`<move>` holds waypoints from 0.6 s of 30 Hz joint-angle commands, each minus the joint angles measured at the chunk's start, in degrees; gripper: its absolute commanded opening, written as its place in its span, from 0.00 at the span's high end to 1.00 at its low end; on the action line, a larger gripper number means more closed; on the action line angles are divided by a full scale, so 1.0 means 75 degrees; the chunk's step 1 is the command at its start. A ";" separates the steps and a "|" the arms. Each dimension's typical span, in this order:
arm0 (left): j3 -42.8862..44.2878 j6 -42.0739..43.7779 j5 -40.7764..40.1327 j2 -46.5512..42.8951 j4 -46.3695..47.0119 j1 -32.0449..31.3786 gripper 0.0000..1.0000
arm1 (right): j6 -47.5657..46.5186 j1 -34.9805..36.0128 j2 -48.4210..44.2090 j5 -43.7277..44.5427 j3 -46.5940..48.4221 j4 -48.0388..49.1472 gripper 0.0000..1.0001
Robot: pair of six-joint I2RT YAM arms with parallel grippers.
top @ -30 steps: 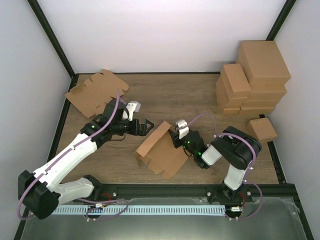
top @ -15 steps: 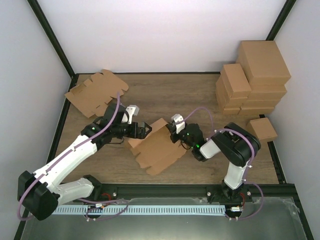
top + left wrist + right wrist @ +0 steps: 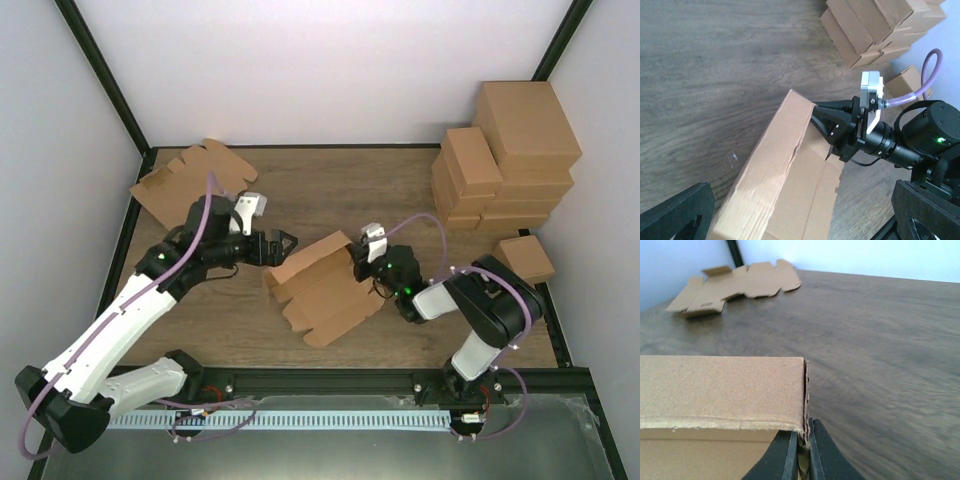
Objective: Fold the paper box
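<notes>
The paper box (image 3: pixel 325 285) is a thin brown die-cut piece, partly folded, lying mid-table. One long panel stands up along its far side (image 3: pixel 785 170). My right gripper (image 3: pixel 357 262) is shut on the upright corner edge of that panel; the right wrist view shows the cardboard edge (image 3: pixel 720 385) pinched between the two fingers (image 3: pixel 803 437). The left wrist view also shows the right gripper (image 3: pixel 832 120) at that corner. My left gripper (image 3: pixel 283 243) stands wide open just off the box's left end, with the box lying below and beyond its fingers (image 3: pixel 800 195), untouched.
A pile of flat notched cardboard blanks (image 3: pixel 190 185) lies at the back left corner (image 3: pixel 735 285). Stacked brown cartons (image 3: pixel 510 150) fill the back right, with one small carton (image 3: pixel 527 258) in front of them. A black frame rail runs round the table.
My right gripper has closed on the box's corner edge and risen slightly. The box has shifted slightly toward the back and moved right. My left gripper has drawn back a little, staying open.
</notes>
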 commanded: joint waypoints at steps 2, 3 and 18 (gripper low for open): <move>0.0846 0.0145 -0.0287 -0.0206 -0.0610 -0.0022 0.00 | 0.2058 -0.0756 -0.0770 -0.0122 -0.0060 -0.0695 0.99; 0.1009 0.0144 -0.0334 -0.0225 -0.0708 -0.0022 0.00 | 0.2481 -0.0857 -0.0874 -0.0122 -0.0127 -0.0708 0.99; 0.0625 -0.2805 0.0289 -0.0556 -0.0859 -0.0033 0.01 | 0.5977 -0.1097 -0.2040 0.1526 -0.0294 -0.0883 0.99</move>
